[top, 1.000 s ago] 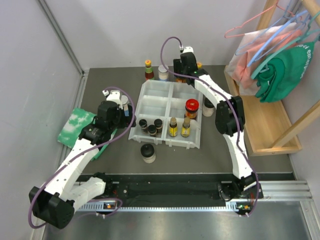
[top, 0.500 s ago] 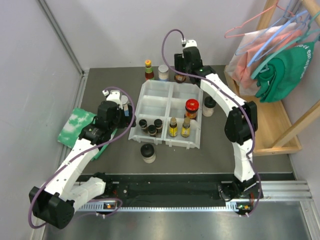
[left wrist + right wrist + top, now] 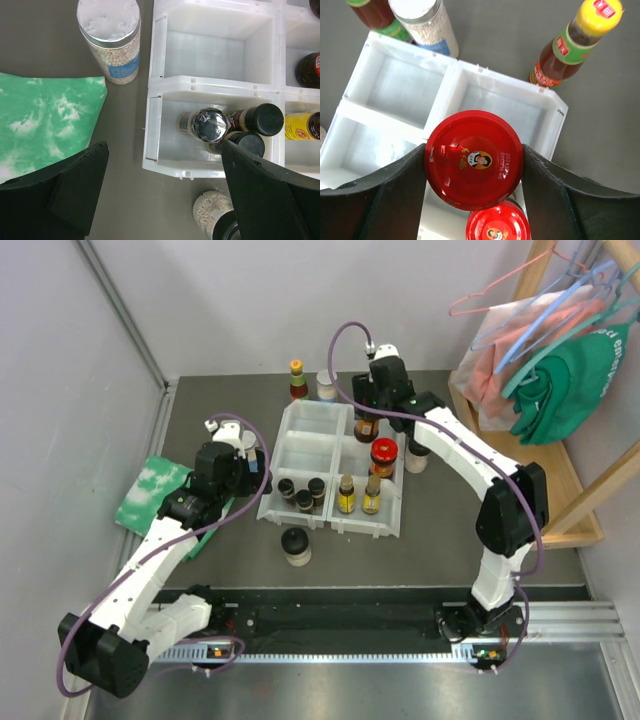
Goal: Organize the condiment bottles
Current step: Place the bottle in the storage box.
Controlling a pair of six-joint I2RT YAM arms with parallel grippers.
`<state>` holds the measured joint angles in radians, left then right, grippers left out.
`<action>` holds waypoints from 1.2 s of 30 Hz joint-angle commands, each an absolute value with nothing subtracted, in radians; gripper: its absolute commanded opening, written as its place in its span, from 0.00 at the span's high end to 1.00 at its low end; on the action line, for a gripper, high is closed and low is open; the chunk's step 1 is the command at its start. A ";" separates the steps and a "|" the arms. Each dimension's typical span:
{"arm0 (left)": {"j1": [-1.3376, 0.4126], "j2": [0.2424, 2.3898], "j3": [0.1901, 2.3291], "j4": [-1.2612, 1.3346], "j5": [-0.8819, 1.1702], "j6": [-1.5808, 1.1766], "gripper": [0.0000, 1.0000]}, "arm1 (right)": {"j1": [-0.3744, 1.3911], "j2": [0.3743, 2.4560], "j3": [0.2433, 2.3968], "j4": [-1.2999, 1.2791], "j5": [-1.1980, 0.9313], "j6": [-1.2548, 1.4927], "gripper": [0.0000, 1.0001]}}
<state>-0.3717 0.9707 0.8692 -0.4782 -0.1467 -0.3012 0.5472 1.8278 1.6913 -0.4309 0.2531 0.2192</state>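
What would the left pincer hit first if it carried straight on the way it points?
Probably the tray's left wall, beside the compartment with the spice jars: the open left pincer is centred roughly over it. Height above it is unclear.

Right wrist view, red-lidded jar, lid top: round portrait logo with a small printed code beside it that seems to start 2024, remaining digits too small to read; second red-lidded jar just below: same portrait logo, code not legible; yellow-capped sauce bottle: red patch with light characters on the cap, red-and-green neck label, red body label, none readable; pale-lidded clear jar: blue label, print too small; left wrist view, another clear jar: blue label, illegible; yellow-labelled bottle: red marks, cut by frame edge, unreadable; top view, hanging green garment: white lettering, folded over, cannot be read.
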 commanded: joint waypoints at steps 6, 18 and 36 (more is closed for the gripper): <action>-0.367 0.940 0.877 -0.446 -0.150 -0.304 0.01 | 0.607 1.674 1.684 -0.350 0.242 0.222 1.00; -0.367 0.942 0.882 -0.456 -0.169 -0.304 0.01 | 0.676 1.634 1.592 -0.403 0.290 0.216 1.00; -0.367 0.928 0.882 -0.463 -0.198 -0.304 0.01 | 0.696 1.695 1.529 -0.350 0.314 0.227 1.00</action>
<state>-0.3717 0.9489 0.8692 -0.4839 -0.1806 -0.3012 0.6918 1.7172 1.4994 -0.4919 0.2768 0.2253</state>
